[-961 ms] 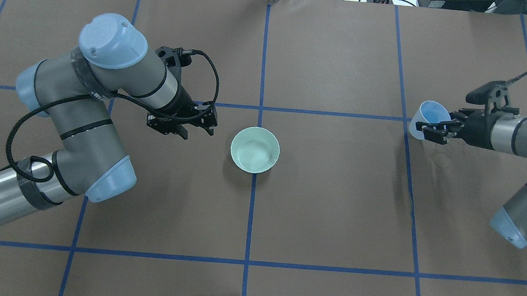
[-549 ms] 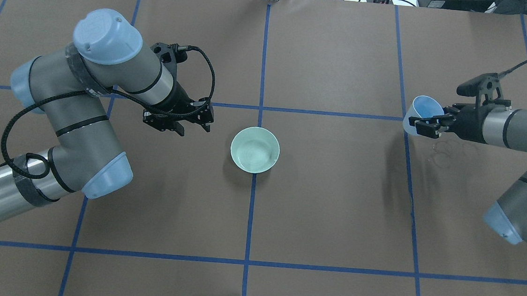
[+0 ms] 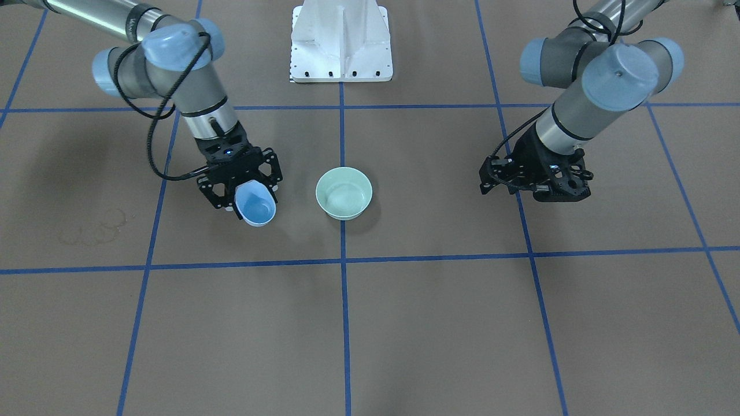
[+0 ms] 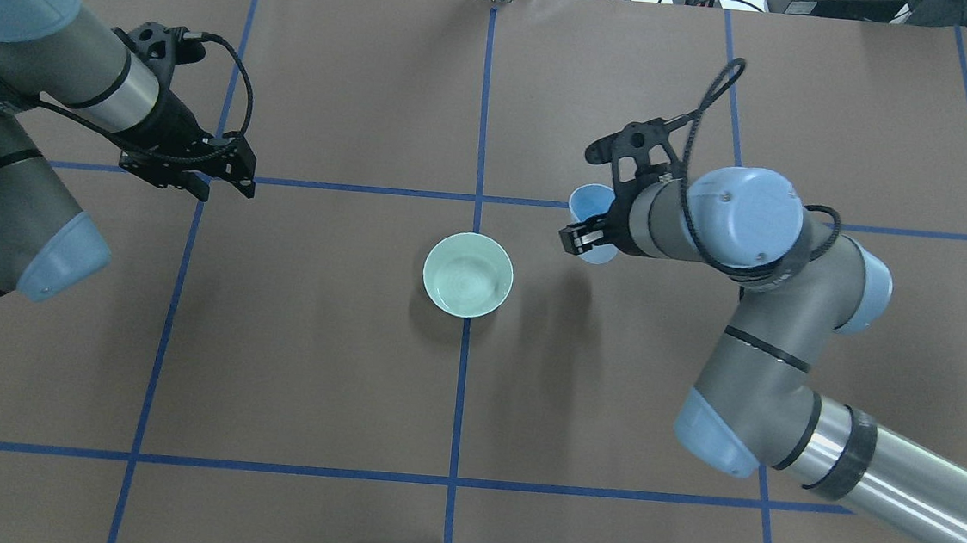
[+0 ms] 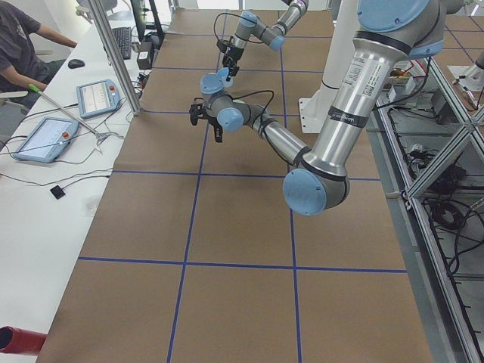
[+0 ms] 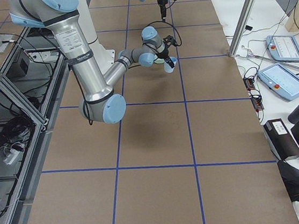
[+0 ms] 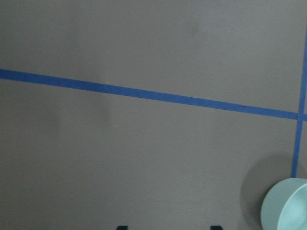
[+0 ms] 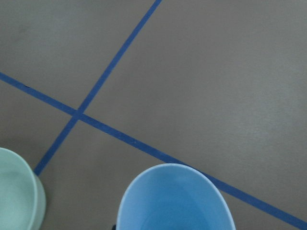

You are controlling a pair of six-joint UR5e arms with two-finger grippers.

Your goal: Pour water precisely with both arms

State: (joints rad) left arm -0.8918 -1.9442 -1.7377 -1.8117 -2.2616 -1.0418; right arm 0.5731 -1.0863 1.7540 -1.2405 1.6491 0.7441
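A pale green bowl (image 4: pixel 468 275) stands at the table's middle, and it looks empty inside. My right gripper (image 4: pixel 585 238) is shut on a light blue cup (image 4: pixel 588 202), held above the table just right of the bowl and apart from it. In the front view the cup (image 3: pixel 255 207) tilts a little, its mouth up and toward the camera. The right wrist view shows the cup's rim (image 8: pixel 175 196) and the bowl's edge (image 8: pixel 19 191). My left gripper (image 4: pixel 224 189) hangs open and empty, far left of the bowl.
Blue tape lines (image 4: pixel 461 391) divide the brown table cover into a grid. The white pedestal (image 3: pixel 341 40) stands at the robot's side. Dried ring stains (image 3: pixel 92 228) mark the cover. A person (image 5: pixel 23 38) sits at a side desk with tablets.
My right arm has swung in from the far right with the cup, and is still moving toward the bowl. My left arm has pulled back to the left, away from the bowl.
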